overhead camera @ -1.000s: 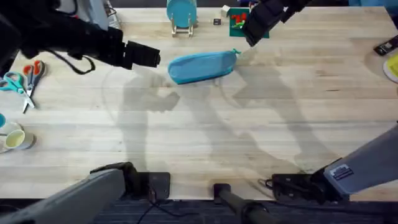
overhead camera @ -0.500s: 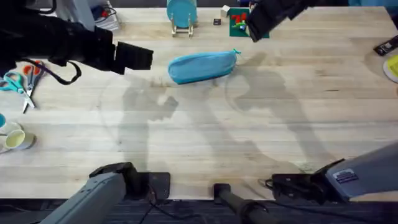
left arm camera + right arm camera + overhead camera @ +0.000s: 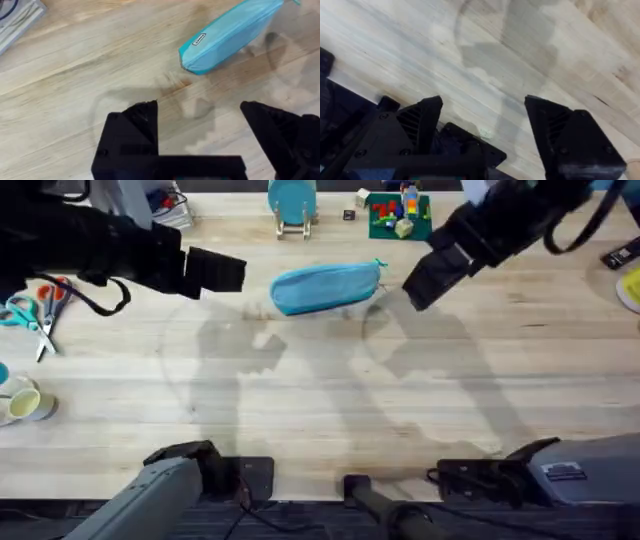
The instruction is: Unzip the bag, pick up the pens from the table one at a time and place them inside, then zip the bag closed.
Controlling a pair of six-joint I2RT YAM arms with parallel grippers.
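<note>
The light blue bag (image 3: 325, 286) lies on the table (image 3: 330, 400) toward the back middle, looking zipped, its small pull tab (image 3: 378, 264) at the right end. My left gripper (image 3: 225, 272) hovers to the left of the bag, apart from it. In the left wrist view the bag (image 3: 230, 35) lies ahead of the left gripper (image 3: 200, 125), which is open and holds nothing. My right gripper (image 3: 428, 277) hangs just right of the bag's tab end. The right wrist view shows the right gripper (image 3: 485, 117) open over bare wood. The pens are out of view.
Orange- and teal-handled scissors (image 3: 40, 305) lie at the left edge, with a pale cup (image 3: 25, 404) nearer the front. A teal disc on a wooden stand (image 3: 291, 202) and a green tray of small blocks (image 3: 397, 212) stand at the back. A yellow object (image 3: 631, 286) is at the right edge.
The right gripper swung from the back by the green tray forward and right, down beside the bag's tab end. The left gripper drew slightly left, then held still. The bag has not moved.
</note>
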